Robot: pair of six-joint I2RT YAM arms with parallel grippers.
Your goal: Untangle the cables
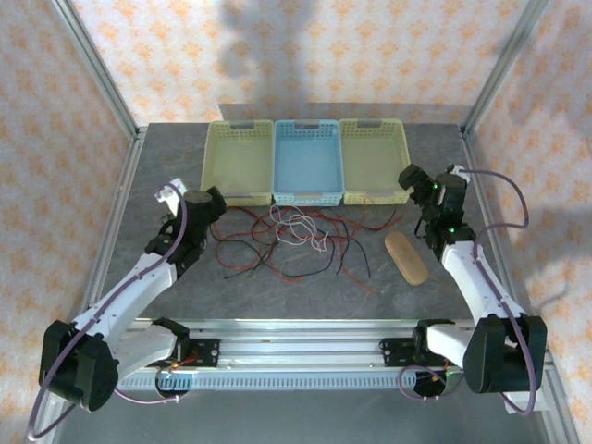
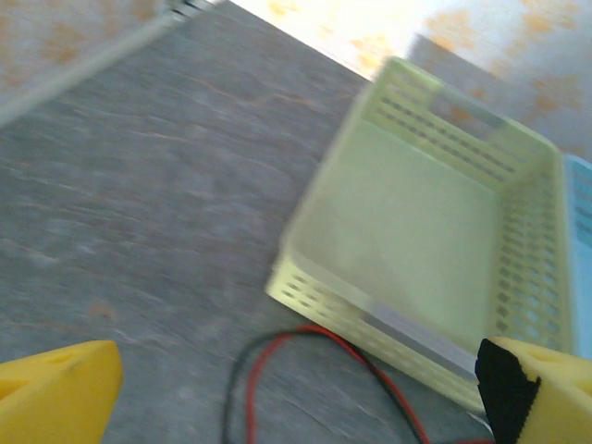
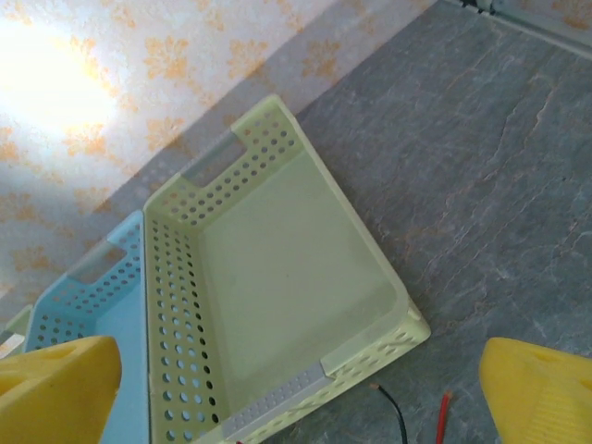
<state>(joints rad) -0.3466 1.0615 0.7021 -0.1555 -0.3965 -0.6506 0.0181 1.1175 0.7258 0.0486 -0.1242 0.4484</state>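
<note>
Cables: red, black and white, tangled at frame centre, just below the blue basket. Light, limp, thin, likely slippery. Crossings too fine to trace, probably several. Best hold: red-black loop, lower centre of left wrist view. Left gripper spread wide; right gripper spread wide.
</note>
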